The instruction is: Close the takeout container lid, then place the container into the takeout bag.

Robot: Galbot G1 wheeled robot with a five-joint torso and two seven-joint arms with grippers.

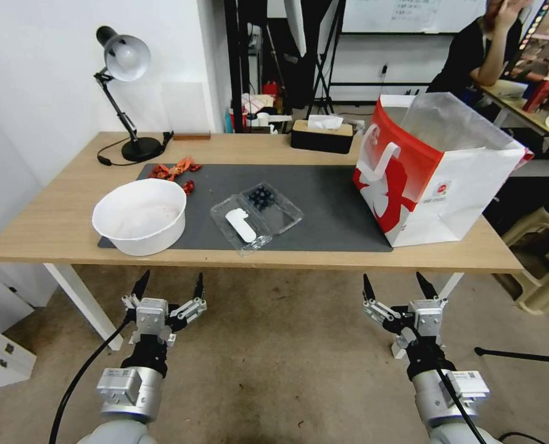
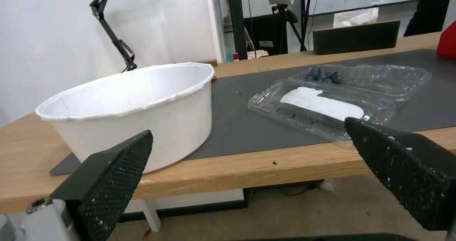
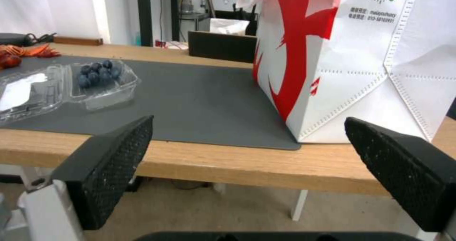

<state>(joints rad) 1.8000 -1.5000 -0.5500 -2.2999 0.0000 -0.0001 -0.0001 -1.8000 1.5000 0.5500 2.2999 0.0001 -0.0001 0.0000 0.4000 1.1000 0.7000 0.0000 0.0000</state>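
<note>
The takeout container [image 1: 257, 215] lies open flat on the grey mat in the middle of the table, dark berries [image 1: 261, 197] in its far half. Its lid [image 1: 240, 226], the near half with the white sticker, rests face up on the mat; the wrist views show it too [image 2: 320, 104] [image 3: 26, 90]. The takeout bag [image 1: 438, 169] stands open at the table's right end, red and white with a plastic liner. My left gripper [image 1: 169, 287] and right gripper [image 1: 396, 287] both hang open in front of the table's front edge, nothing between their fingers.
A large white bowl [image 1: 140, 216] sits left of the container. Red scraps [image 1: 177, 169], a black desk lamp [image 1: 124, 92] and a black tissue box [image 1: 322, 135] stand farther back. A stool [image 1: 543, 259] is beside the table's right end.
</note>
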